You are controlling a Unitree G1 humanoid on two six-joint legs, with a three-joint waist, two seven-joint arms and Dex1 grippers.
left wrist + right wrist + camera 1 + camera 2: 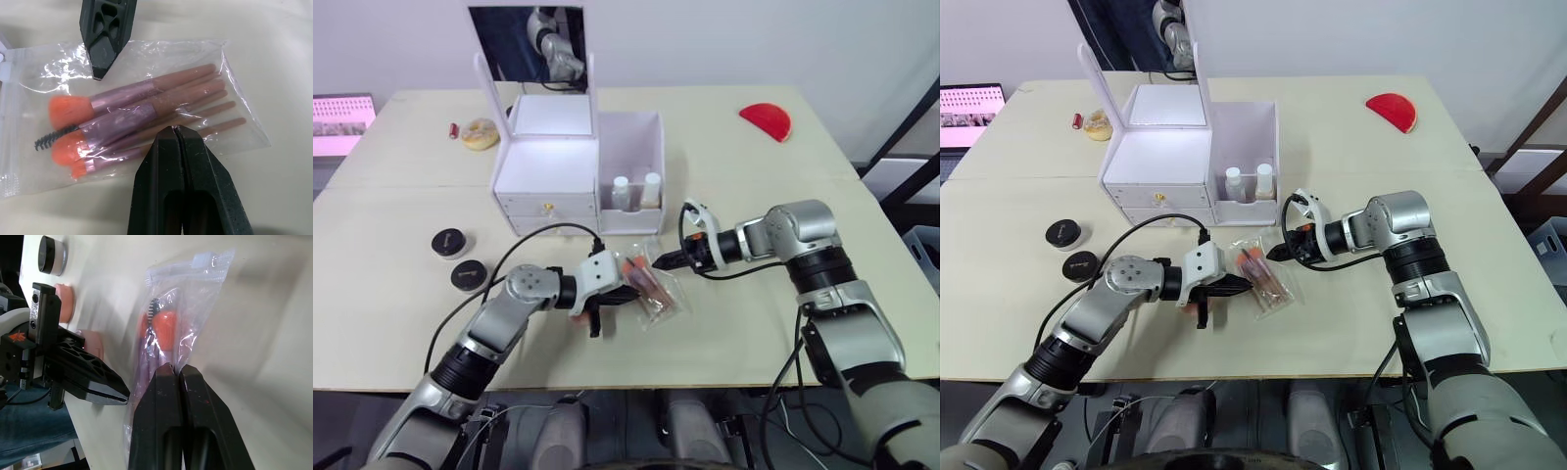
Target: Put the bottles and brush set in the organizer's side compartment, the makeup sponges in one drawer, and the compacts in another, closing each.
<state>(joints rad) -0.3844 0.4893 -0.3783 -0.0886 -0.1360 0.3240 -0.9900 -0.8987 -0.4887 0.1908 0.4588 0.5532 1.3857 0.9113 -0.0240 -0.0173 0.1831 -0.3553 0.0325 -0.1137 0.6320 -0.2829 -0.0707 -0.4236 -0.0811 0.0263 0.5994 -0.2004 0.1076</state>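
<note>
**Inspector:** Start with the brush set [651, 287]. You'll find it in a clear bag slightly above the table [754, 323], just in front of the organizer [578, 171], toward 6 o'clock from the side compartment [631, 147]. Orange bristles and pink-brown handles show through the plastic.

**Operator:** And the grippers?

**Inspector:** Your left gripper [176, 131] is at the bag's 9 o'clock edge, fingers pressed together, tips over the handles. Whether plastic is pinched between them, I cannot tell. Your right gripper [174, 368] comes in from 3 o'clock, fingers likewise clenched, tips at the bag's edge; a grasp cannot be confirmed there either.

**Operator:** The other items?

**Inspector:** Two bottles [636, 189] stand upright in the side compartment. Pinkish sponges [63, 296] lie just beside the left gripper. Two black compacts [457, 257] sit at 9 o'clock from the bag, well apart from it. The organizer's mirror lid [530, 44] stands raised; both front drawers [545, 211] look closed. A red half-round object [767, 120] lies at 1 o'clock, far side.
</note>
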